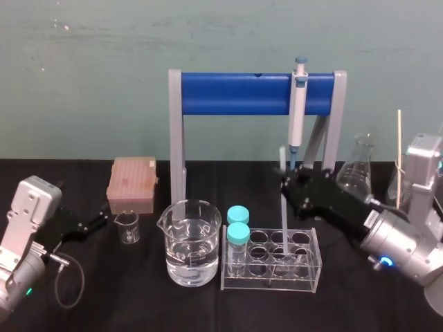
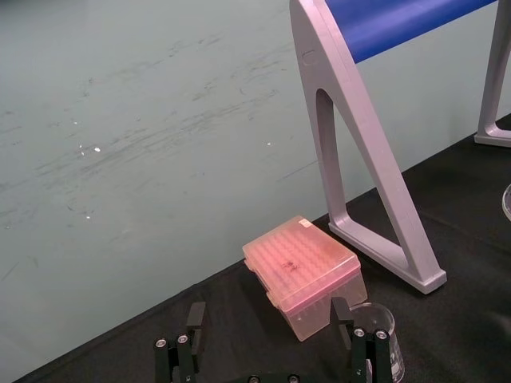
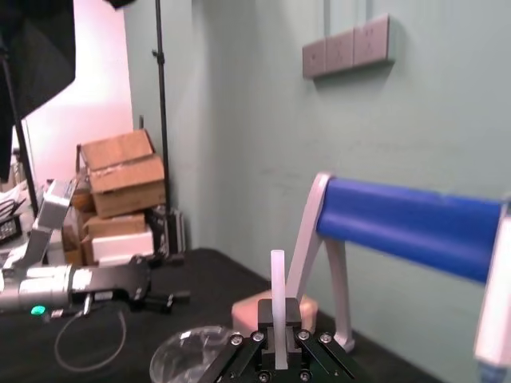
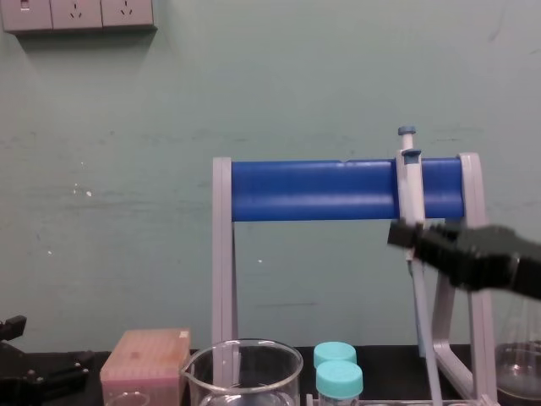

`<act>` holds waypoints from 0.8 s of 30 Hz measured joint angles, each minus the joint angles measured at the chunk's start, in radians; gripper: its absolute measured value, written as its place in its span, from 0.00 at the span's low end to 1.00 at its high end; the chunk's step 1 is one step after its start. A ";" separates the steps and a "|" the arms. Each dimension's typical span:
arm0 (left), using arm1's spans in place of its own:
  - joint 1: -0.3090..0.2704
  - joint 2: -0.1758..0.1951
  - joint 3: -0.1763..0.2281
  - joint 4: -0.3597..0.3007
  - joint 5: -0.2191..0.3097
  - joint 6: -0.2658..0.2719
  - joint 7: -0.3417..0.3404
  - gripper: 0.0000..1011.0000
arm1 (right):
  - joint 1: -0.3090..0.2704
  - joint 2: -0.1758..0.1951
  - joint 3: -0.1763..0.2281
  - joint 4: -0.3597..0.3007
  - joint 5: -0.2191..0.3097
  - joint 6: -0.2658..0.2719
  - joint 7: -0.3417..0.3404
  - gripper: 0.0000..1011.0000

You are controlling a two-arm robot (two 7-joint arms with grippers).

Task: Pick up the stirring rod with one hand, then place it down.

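Observation:
The stirring rod (image 1: 283, 221) is a thin translucent-white stick, standing nearly upright over the clear tube rack (image 1: 315, 266). My right gripper (image 1: 286, 185) is shut on its upper part, and a short end sticks out above the fingers. The right wrist view has the rod (image 3: 277, 291) clamped between the black fingers (image 3: 254, 351). From the chest camera the right gripper (image 4: 404, 236) hangs in front of the blue stand, with the rod (image 4: 425, 330) slanting down from it. Its lower end is level with the rack's wells; whether it touches I cannot tell. My left gripper (image 1: 101, 220) rests open at the far left.
A beaker of water (image 1: 193, 242) stands left of the rack, with two teal-capped tubes (image 1: 238, 232) in the rack's left end. A grey-and-blue pipette (image 1: 298, 111) hangs on the blue stand (image 1: 235, 93). A pink tip box (image 1: 131, 183), small beaker (image 1: 127, 226) and conical flask (image 1: 358, 166) stand nearby.

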 joint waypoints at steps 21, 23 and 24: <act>0.000 0.000 0.000 0.000 0.000 0.000 0.000 0.99 | 0.071 -0.001 0.104 -0.083 0.035 -0.004 -0.041 0.07; 0.000 0.000 0.000 0.000 0.000 0.000 0.000 0.99 | 0.071 0.001 0.105 -0.083 0.033 -0.002 -0.042 0.07; 0.000 0.000 0.000 0.000 0.000 0.000 0.000 0.99 | 0.071 0.001 0.106 -0.083 0.032 -0.001 -0.042 0.07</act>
